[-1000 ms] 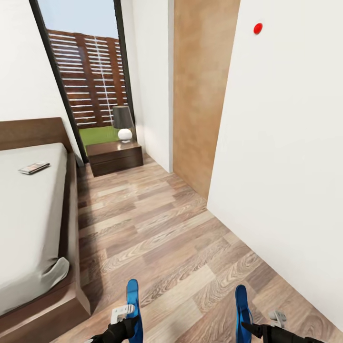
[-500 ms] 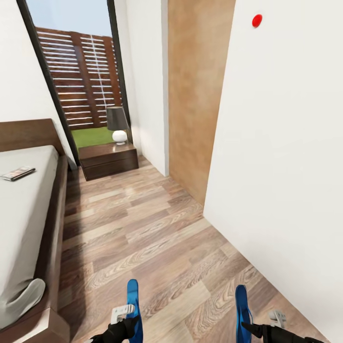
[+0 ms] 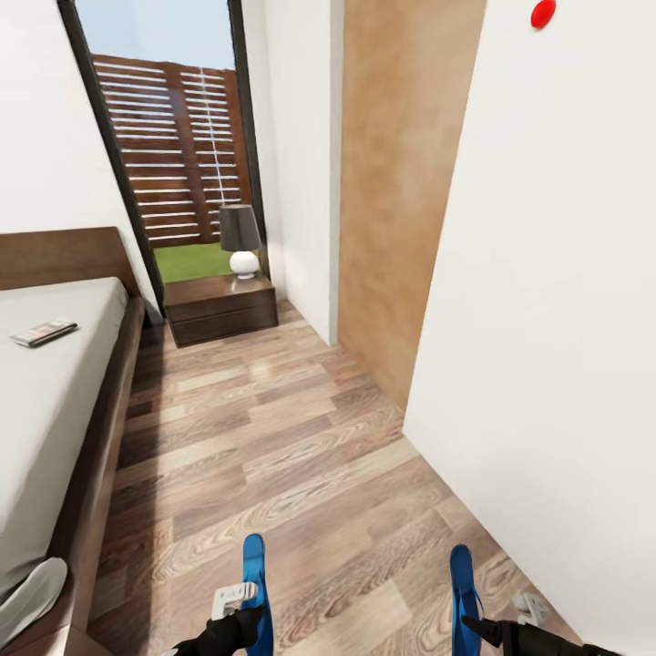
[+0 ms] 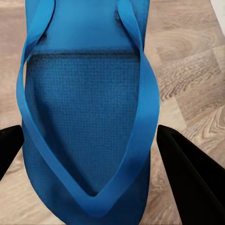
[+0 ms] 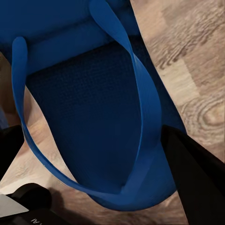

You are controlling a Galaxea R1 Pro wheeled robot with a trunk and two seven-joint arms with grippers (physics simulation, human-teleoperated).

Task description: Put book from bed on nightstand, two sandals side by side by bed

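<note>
The camera has swung and advanced: the low dark-framed grey-mattress bed (image 3: 55, 383) shows less of its foot, the dark two-drawer nightstand (image 3: 221, 308) sits slightly nearer, and the small red wall dot (image 3: 543, 13) has climbed toward the top edge.

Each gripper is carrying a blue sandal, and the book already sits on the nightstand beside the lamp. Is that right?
Not quite. The head view shows the book lying on the bed, not on the nightstand, which holds the lamp. The left gripper and right gripper do each hold a sandal.
</note>
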